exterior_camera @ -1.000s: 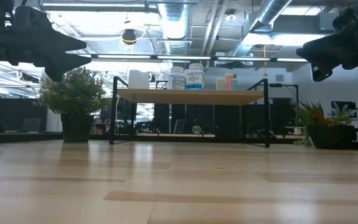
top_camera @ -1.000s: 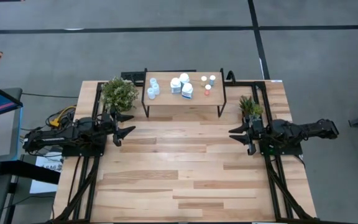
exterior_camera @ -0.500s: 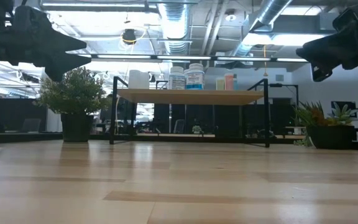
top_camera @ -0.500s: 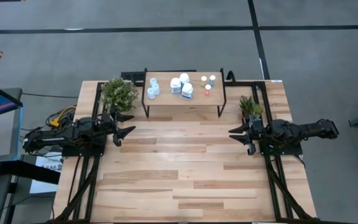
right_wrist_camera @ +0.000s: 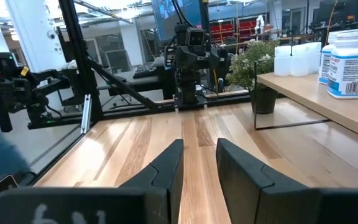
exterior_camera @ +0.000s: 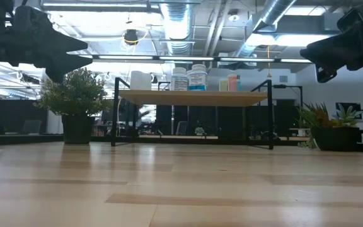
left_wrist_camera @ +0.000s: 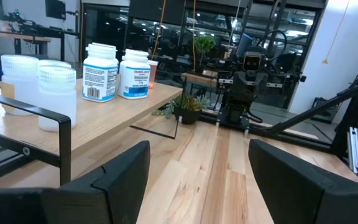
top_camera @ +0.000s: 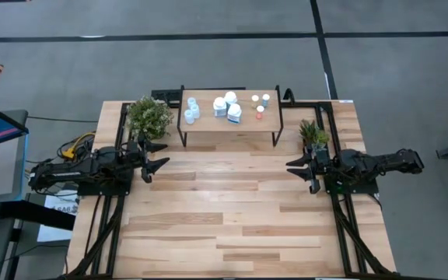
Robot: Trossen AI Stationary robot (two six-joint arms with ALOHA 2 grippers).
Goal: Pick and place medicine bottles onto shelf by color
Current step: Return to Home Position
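Note:
The shelf (top_camera: 228, 128) stands at the table's far middle, a light-wood board on a black frame. On it stand three pale-blue bottles (top_camera: 190, 110) at the left, three chunky white bottles (top_camera: 228, 106) in the middle, and three tiny bottles (top_camera: 260, 105) at the right. They also show in the low view (exterior_camera: 188, 79) and in the left wrist view (left_wrist_camera: 117, 73). My left gripper (top_camera: 160, 157) hovers open and empty near the table's left edge. My right gripper (top_camera: 294, 168) hovers empty near the right edge, its fingers (right_wrist_camera: 169, 165) a narrow gap apart.
A bushy potted plant (top_camera: 148, 117) stands left of the shelf. A small succulent (top_camera: 312, 134) stands right of it, close to my right gripper. Black frame rails (top_camera: 341, 225) run along both table sides. Bare planks (top_camera: 224, 218) lie between the arms and toward the near edge.

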